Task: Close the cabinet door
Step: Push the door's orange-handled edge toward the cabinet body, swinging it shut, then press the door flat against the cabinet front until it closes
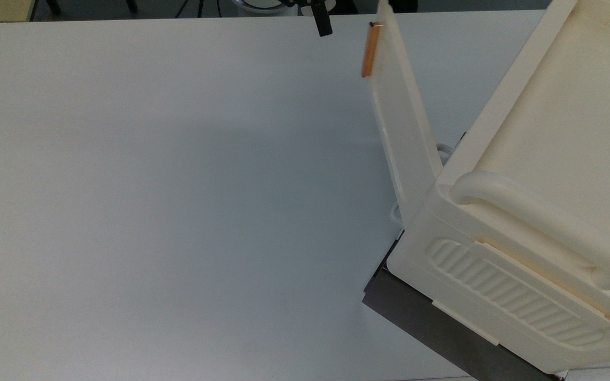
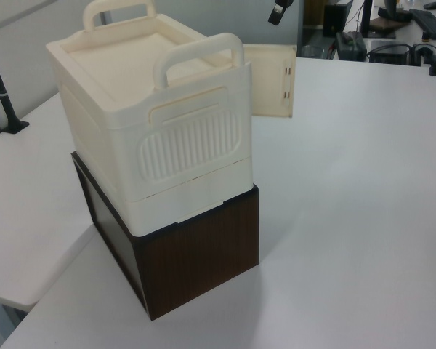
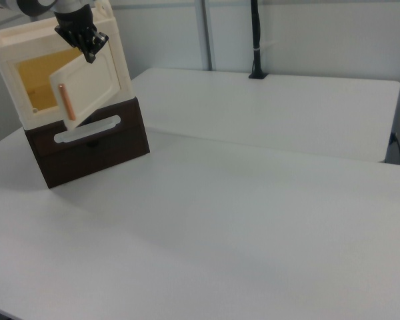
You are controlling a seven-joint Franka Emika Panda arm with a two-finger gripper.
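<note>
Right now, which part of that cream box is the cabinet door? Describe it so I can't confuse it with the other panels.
Find the cream cabinet stacked on the dark brown box. The cabinet door is the flat panel swung partly out from its front, showing the yellowish inside in the right view. Unlike the ribbed side panel and thick top handle, it carries a small copper-orange bar handle at its free end.

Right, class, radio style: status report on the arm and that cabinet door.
Gripper above the door's top edge, off the handle, fingers shut. Cabinet door partly open, yellow interior visible. White table beside the cabinet, nothing in the door's swing.
</note>
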